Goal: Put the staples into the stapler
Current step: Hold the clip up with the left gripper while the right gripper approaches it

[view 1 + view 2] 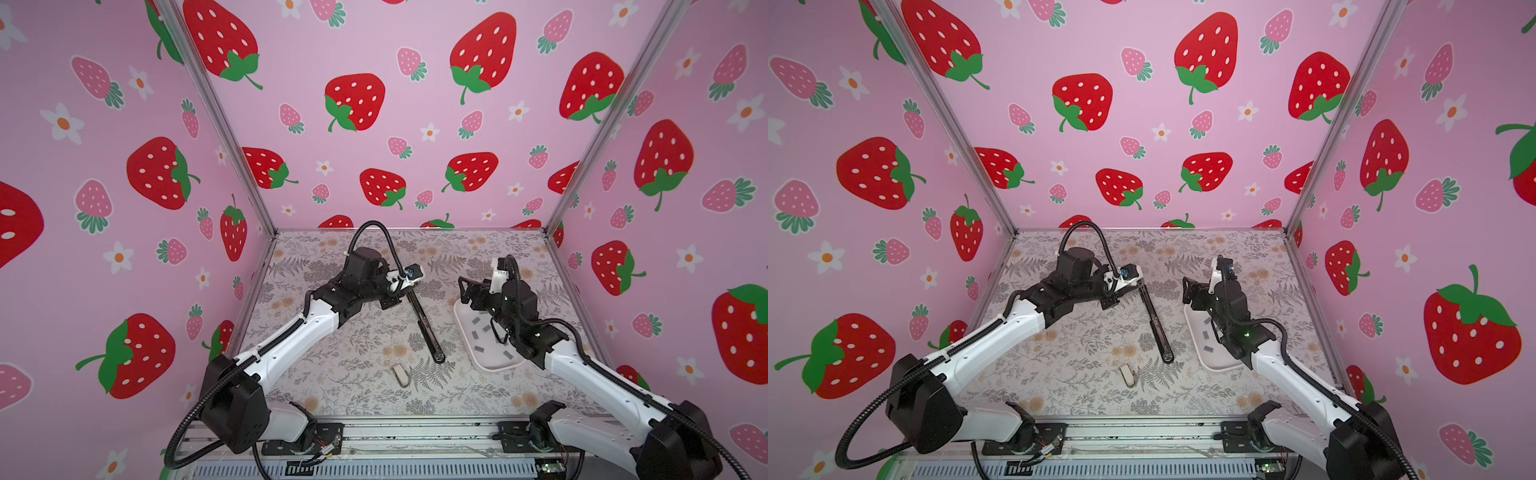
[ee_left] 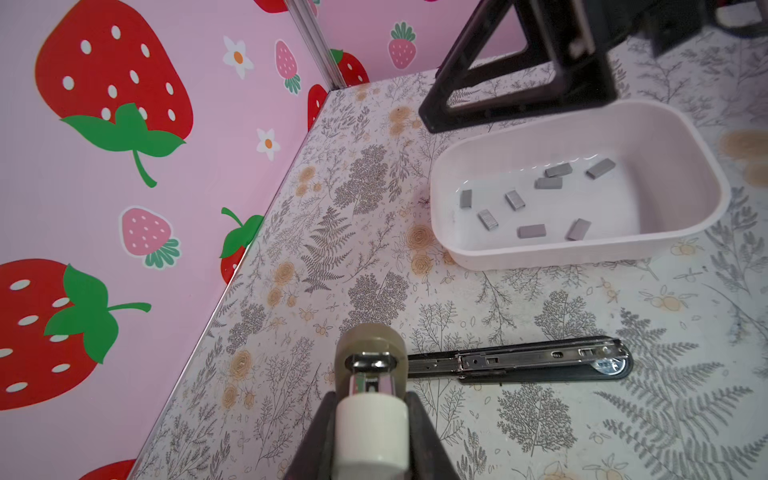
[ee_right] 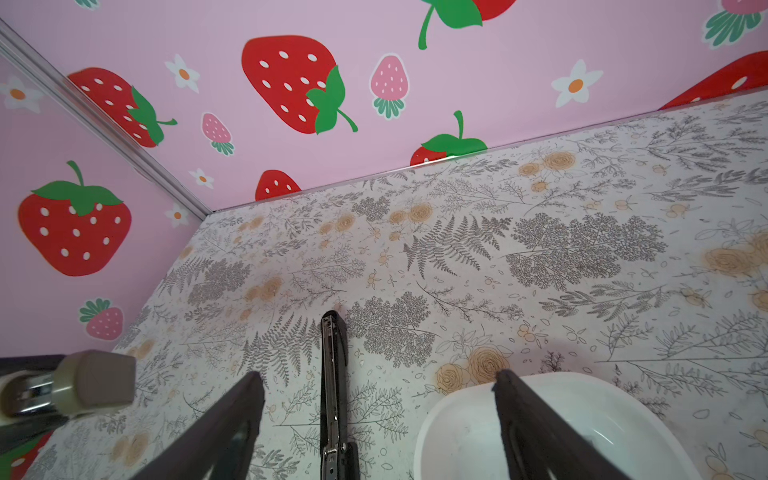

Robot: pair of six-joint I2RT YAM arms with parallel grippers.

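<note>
Inside the pink tray (image 2: 582, 253) the staples (image 2: 515, 199) lie untouched, so your loading is not begun; beside the tray the stapler (image 2: 519, 361) lies swung open, while a pale object is pinched in your left tool (image 2: 370, 415); your right tool (image 3: 378, 376) gapes empty over the tray's rim.

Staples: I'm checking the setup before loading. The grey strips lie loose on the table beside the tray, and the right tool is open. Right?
No. The staples lie loose inside the tray, not on the table beside it; the left wrist view shows this. The right tool is open.
</note>
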